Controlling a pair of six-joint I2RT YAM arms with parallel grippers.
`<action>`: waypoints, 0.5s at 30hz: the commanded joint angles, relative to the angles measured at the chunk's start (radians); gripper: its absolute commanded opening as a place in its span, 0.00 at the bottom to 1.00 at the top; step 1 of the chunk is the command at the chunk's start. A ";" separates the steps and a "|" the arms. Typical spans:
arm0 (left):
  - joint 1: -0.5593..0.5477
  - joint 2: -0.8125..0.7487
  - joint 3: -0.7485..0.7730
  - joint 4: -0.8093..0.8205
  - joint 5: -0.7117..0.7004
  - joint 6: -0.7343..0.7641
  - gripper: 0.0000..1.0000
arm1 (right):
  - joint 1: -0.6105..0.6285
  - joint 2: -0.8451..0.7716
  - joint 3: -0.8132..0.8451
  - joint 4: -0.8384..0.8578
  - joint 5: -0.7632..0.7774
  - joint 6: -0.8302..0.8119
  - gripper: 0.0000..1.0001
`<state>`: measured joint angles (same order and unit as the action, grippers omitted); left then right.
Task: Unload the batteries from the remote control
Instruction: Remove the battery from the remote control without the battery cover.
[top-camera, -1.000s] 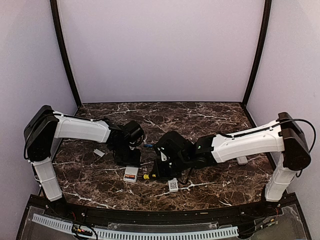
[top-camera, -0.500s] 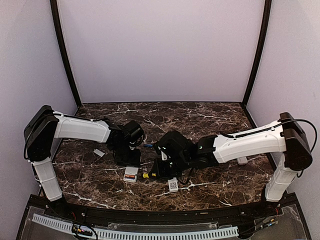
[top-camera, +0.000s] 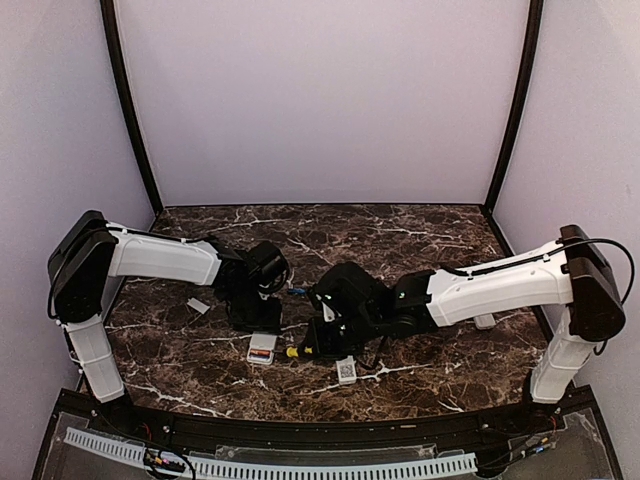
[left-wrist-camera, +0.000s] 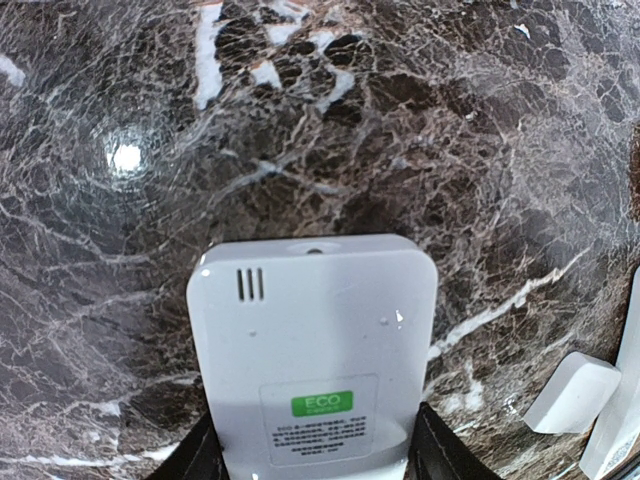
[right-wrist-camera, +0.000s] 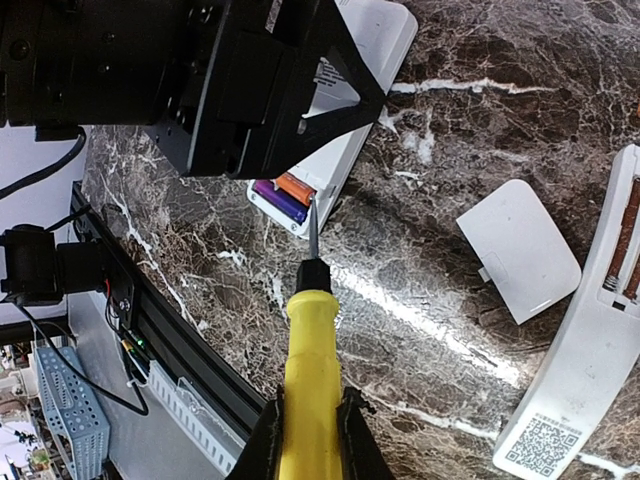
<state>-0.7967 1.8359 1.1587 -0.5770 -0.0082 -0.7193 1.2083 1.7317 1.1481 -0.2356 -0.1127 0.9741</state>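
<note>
My left gripper (left-wrist-camera: 315, 458) is shut on the white remote control (left-wrist-camera: 315, 350), a black finger (left-wrist-camera: 195, 455) against each long side; it lies back up on the marble. In the right wrist view its open end shows an orange battery (right-wrist-camera: 295, 187) and a purple battery (right-wrist-camera: 279, 201) side by side in the compartment. My right gripper (right-wrist-camera: 310, 440) is shut on a yellow-handled screwdriver (right-wrist-camera: 312, 370). The thin metal tip of the screwdriver rests at the compartment's edge beside the orange cell. From above, the remote (top-camera: 262, 348) pokes out under the left gripper (top-camera: 255, 318), and the right gripper (top-camera: 325, 338) sits just right of it.
A second white remote (right-wrist-camera: 590, 360) with an empty spring compartment and a QR label lies to the right, a loose white cover (right-wrist-camera: 518, 262) beside it. Another white cover (top-camera: 198, 306) lies at the left and a small blue thing (top-camera: 295, 292) between the arms. The table's front rail (right-wrist-camera: 150, 320) is close.
</note>
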 joint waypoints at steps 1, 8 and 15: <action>-0.001 0.043 -0.019 0.016 0.005 -0.008 0.31 | 0.009 0.014 0.034 -0.007 0.006 0.002 0.00; -0.001 0.043 -0.018 0.015 0.005 -0.007 0.31 | 0.007 0.025 0.042 -0.002 -0.004 -0.008 0.00; -0.001 0.043 -0.015 0.013 0.005 -0.006 0.31 | 0.006 0.032 0.055 -0.028 0.000 -0.002 0.00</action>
<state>-0.7967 1.8359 1.1587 -0.5770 -0.0082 -0.7193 1.2083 1.7493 1.1698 -0.2459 -0.1154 0.9733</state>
